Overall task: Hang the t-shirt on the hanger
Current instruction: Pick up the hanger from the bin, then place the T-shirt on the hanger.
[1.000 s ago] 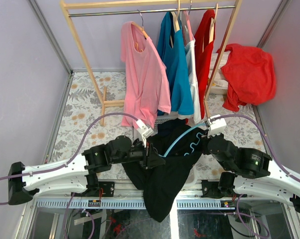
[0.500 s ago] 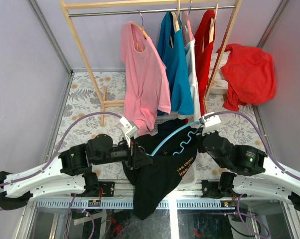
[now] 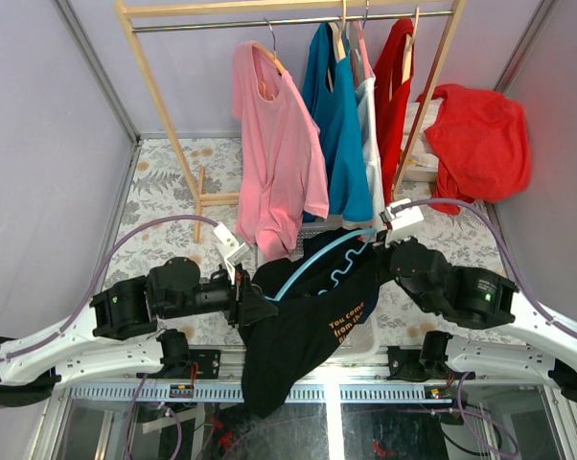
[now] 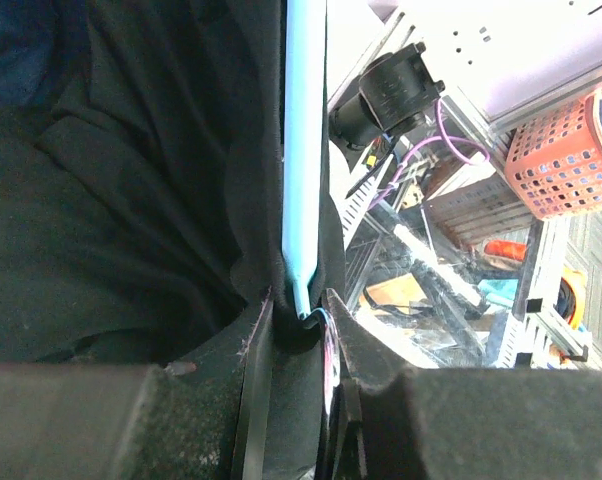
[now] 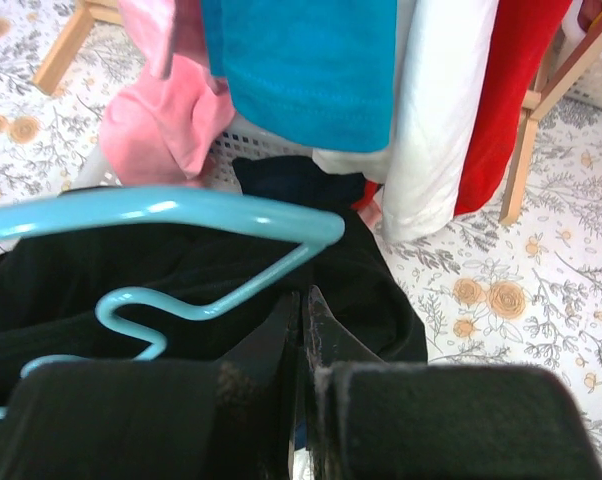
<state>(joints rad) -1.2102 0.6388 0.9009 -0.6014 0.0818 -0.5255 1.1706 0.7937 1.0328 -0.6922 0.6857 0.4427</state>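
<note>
Top external view: the t-shirt (image 3: 308, 335) is hanging between both arms over the near edge of the flowered table (image 3: 164, 201), with lilac walls (image 3: 39, 144) enclosing the wooden rack (image 3: 159, 96) behind. The left gripper (image 4: 301, 322) is pinching the hanger (image 4: 303, 150) tip along with shirt cloth. The right gripper (image 5: 301, 298) is clamping black shirt cloth just below the hanger's other end.

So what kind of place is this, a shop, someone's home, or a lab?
Probably a lab test cell dressed as a wardrobe corner: a wooden clothes rack with hung shirts, plain lilac wall panels closing it in, and a perforated metal rail along the near table edge.
</note>
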